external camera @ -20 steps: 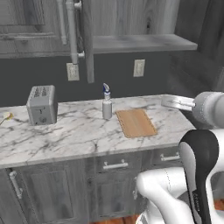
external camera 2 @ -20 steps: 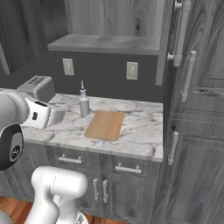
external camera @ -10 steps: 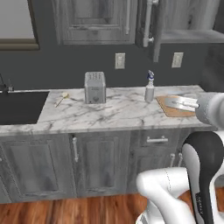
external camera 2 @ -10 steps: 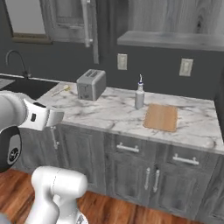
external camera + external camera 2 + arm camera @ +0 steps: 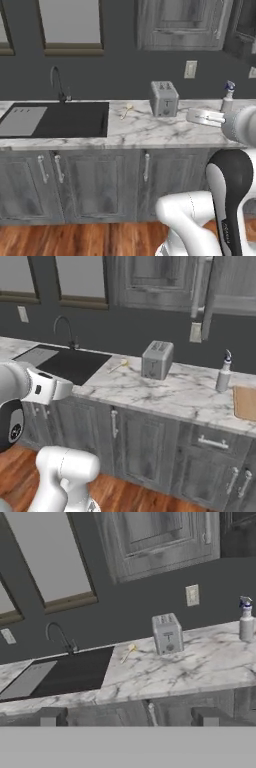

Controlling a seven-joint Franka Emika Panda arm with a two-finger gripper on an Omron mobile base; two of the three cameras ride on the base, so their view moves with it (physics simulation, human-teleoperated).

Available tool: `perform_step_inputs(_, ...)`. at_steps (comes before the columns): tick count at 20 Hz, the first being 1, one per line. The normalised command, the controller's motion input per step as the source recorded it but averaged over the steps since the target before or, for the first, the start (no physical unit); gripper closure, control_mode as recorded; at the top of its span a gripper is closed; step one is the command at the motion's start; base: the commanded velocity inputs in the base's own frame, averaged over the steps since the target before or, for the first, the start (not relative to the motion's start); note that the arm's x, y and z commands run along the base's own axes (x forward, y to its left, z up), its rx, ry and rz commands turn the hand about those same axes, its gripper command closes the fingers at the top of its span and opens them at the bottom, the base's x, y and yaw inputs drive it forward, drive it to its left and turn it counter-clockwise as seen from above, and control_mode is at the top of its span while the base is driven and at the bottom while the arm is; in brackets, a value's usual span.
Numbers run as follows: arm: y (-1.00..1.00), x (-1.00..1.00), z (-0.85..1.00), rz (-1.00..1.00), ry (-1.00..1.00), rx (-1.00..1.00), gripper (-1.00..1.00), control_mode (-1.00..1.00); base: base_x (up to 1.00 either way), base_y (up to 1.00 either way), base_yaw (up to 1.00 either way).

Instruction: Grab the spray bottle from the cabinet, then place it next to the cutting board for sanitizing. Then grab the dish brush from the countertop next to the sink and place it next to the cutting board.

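Observation:
The dish brush [image 5: 126, 110] [image 5: 119, 365] [image 5: 127, 652] lies on the white marble countertop [image 5: 175, 393] between the dark sink [image 5: 55, 118] [image 5: 70, 362] [image 5: 70, 670] and a toaster. The spray bottle [image 5: 228, 98] [image 5: 223, 372] [image 5: 245, 619] stands upright on the counter just left of the cutting board [image 5: 245, 402]. The cabinet [image 5: 232, 303] hangs above them at the upper right. My gripper [image 5: 197, 116] [image 5: 62, 390] [image 5: 129, 717] is open and empty, in front of the counter's edge and well short of the brush.
A silver toaster [image 5: 164, 98] [image 5: 157, 359] [image 5: 167, 633] stands against the wall right of the brush. A thin arched faucet [image 5: 59, 85] [image 5: 62, 637] rises behind the sink. Drawers and doors with silver handles run below the counter, over a wooden floor.
The whole picture has shifted: the base has driven left along the counter. The sink and brush have come into view, and the bottle and board now sit at the right. The gripper stays open.

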Motion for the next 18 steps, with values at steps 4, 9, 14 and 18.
perform_step_inputs(4, 0.00, 0.00, 0.00, 0.00, 0.00, 0.00, -1.00, 1.00, 0.49, 0.94, -0.01)
perform_step_inputs(9, 0.00, 0.00, 0.00, 0.00, 0.00, 0.00, -1.00, 1.00, 0.64, 0.47, -0.13)
perform_step_inputs(14, 0.00, 0.00, 0.00, 0.00, 0.00, 0.00, -1.00, 1.00, 0.50, 0.01, -0.19)
perform_step_inputs(18, 0.00, 0.00, 0.00, 0.00, 0.00, 0.00, -1.00, 1.00, 0.20, -0.06, -0.16)
